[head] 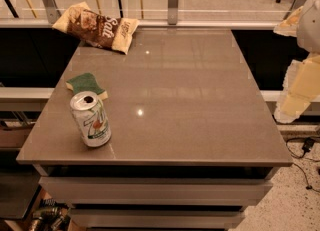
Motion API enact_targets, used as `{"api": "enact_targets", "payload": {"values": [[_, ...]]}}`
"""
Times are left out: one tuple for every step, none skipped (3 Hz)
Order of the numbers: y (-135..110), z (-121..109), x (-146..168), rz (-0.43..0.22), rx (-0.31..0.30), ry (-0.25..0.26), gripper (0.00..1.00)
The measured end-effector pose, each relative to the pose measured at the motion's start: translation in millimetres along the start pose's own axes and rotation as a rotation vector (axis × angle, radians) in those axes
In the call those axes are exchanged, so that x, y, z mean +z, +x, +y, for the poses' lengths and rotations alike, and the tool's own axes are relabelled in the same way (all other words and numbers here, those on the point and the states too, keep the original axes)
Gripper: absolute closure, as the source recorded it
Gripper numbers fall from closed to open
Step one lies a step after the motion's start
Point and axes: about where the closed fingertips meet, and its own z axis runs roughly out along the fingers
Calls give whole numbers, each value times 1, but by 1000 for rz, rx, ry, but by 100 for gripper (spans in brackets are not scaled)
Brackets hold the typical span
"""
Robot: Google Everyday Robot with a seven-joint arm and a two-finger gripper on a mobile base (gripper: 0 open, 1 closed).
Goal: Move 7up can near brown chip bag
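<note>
The 7up can [91, 120] stands upright on the grey table [190, 100] near its front left corner, pull-tab top open. The brown chip bag [97, 26] lies at the table's back left corner, partly resting against the rail behind it. My gripper [299, 87] shows as a pale cream shape at the right edge of the view, beyond the table's right side and far from both the can and the bag. It holds nothing that I can see.
A green sponge [87, 84] with a yellow underside lies just behind the can. A glass railing with metal posts [173, 0] runs behind the table. Cables [302, 147] lie on the floor at the right.
</note>
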Motion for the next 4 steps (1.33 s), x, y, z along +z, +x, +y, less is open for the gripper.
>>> {"api": "enact_targets", "payload": {"values": [[0,0,0,0,0,0,0],[0,0,-2,-15,16,18,0],[-3,0,-1,-62,80,60,0],[-8,0,3,-141,179,133,0]]}}
